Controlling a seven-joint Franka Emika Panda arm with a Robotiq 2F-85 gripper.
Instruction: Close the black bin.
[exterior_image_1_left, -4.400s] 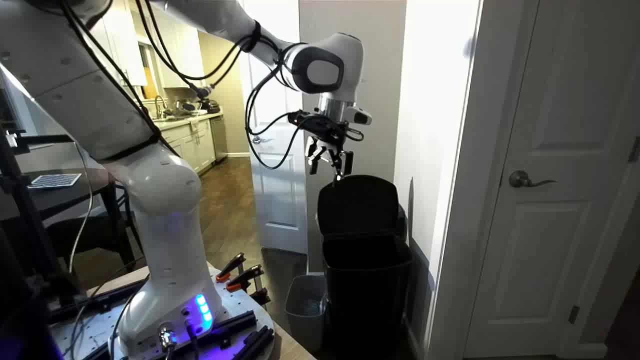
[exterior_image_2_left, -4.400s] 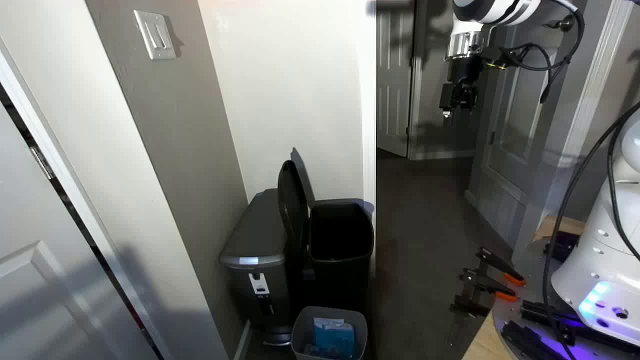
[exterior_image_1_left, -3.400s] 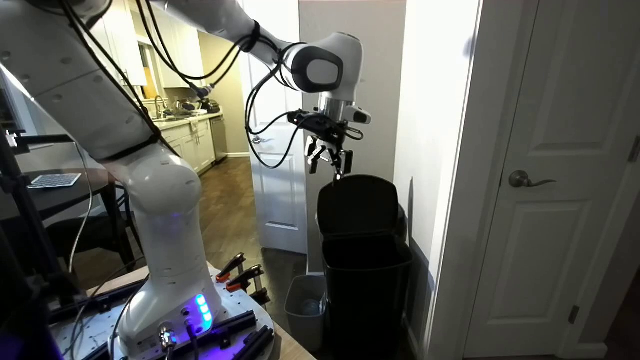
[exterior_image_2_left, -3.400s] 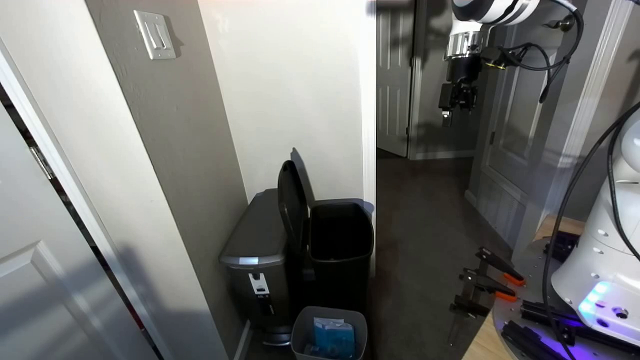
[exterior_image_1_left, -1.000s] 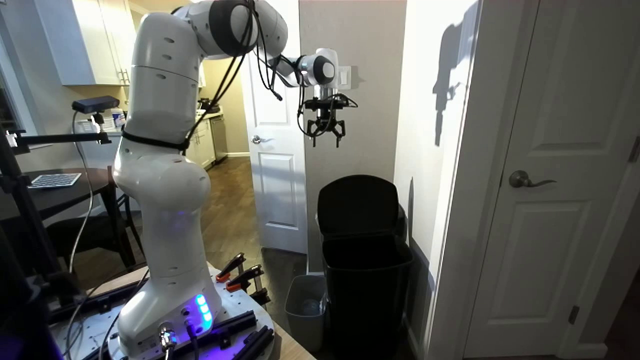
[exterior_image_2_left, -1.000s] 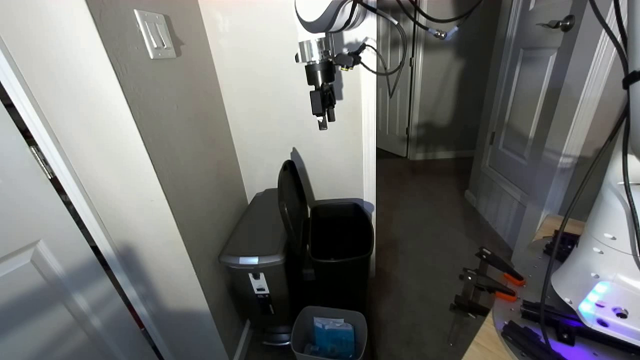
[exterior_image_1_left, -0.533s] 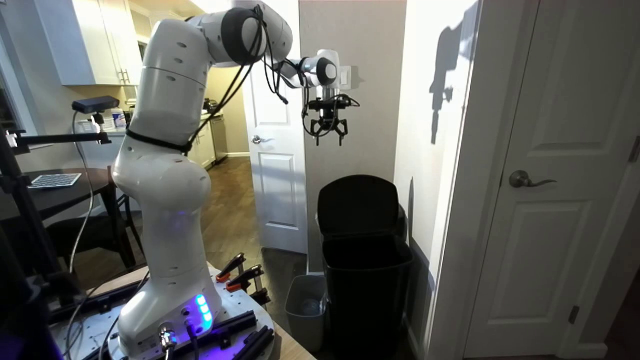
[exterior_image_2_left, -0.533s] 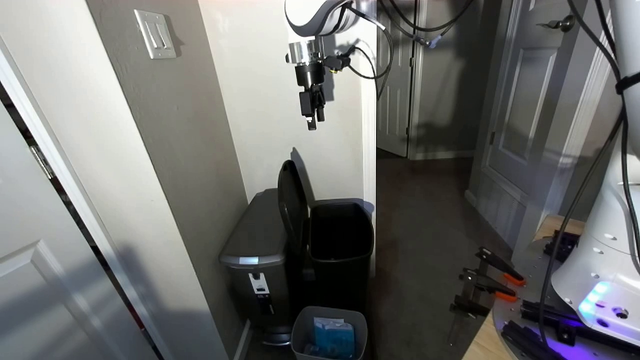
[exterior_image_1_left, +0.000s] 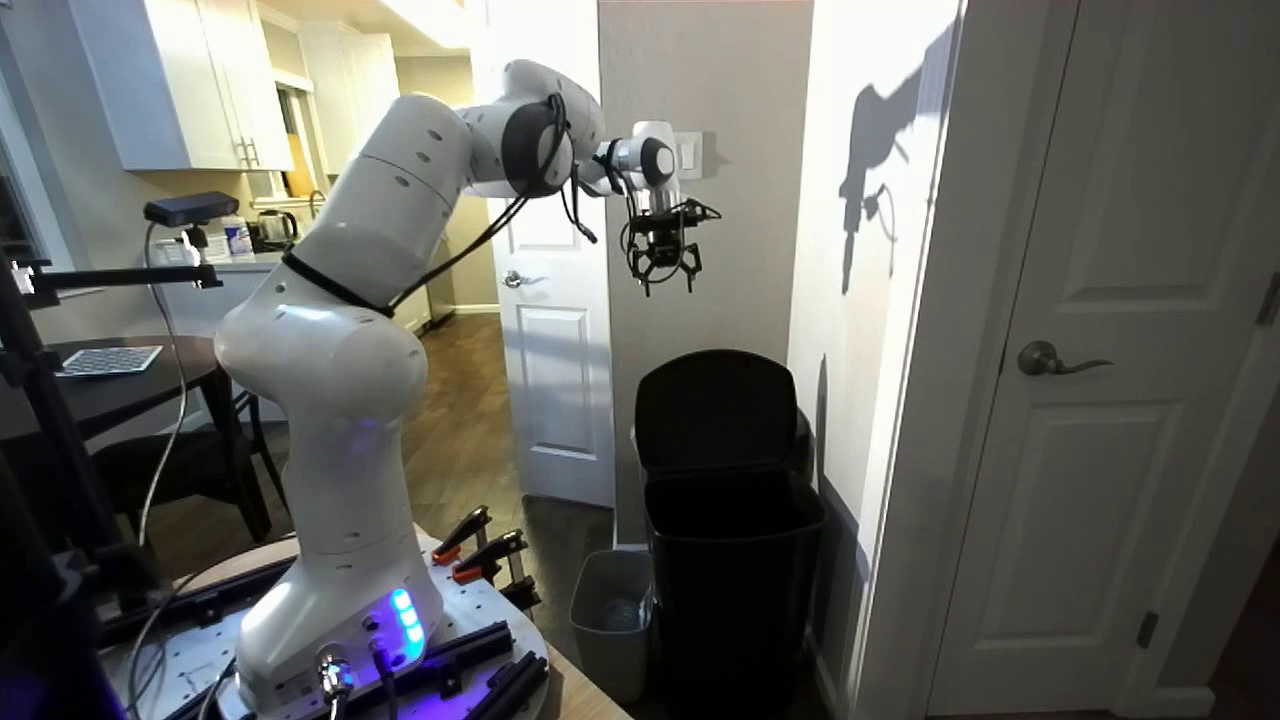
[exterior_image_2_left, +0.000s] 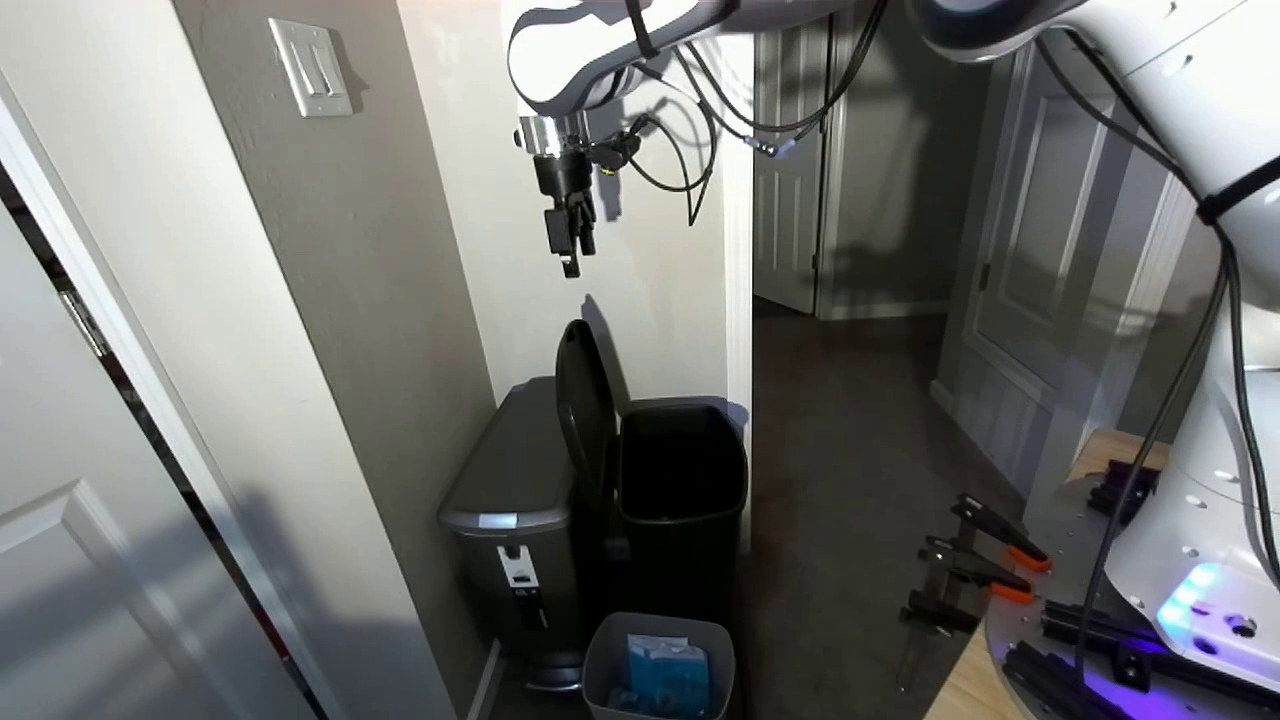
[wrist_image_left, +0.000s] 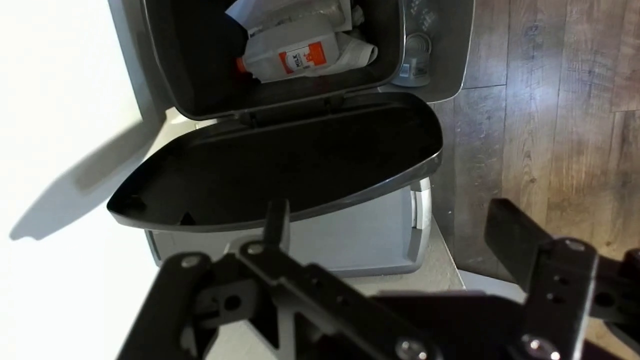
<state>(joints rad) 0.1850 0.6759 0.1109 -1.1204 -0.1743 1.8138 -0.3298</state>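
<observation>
The black bin (exterior_image_1_left: 735, 600) stands lower than your hand (exterior_image_1_left: 669, 288), off toward the top of the wrist view, and near the white wall (exterior_image_2_left: 670, 320). Its lid (exterior_image_1_left: 715, 410) is up, so the job is not done. Your hand's fingers (wrist_image_left: 515, 237) are spread apart and pinch nothing. The hand hangs over the lid's top edge, with a gap between them.

What counts now is which side of the lid you come down on. The lid leans away from the open top (exterior_image_2_left: 680, 455) and toward the big grey bin (exterior_image_2_left: 510, 460). I think you should come down on the big grey bin's side, then push the lid over the open top. Come down on the inside, and you may push it the wrong way. The lid's long way runs a bit slanted across the wrist view, and your two fingers line up nearly along it. One fingertip (wrist_image_left: 276, 225) crosses the lid's edge there, so I can't tell if you are all the way past it.

In an exterior view you see the lid (exterior_image_2_left: 585, 400) from its thin side, and the gap under your hand. The wrist view hides that gap, but shows a milk jug (wrist_image_left: 300, 52) down in the bin. Both exterior views show only dark in there.
</observation>
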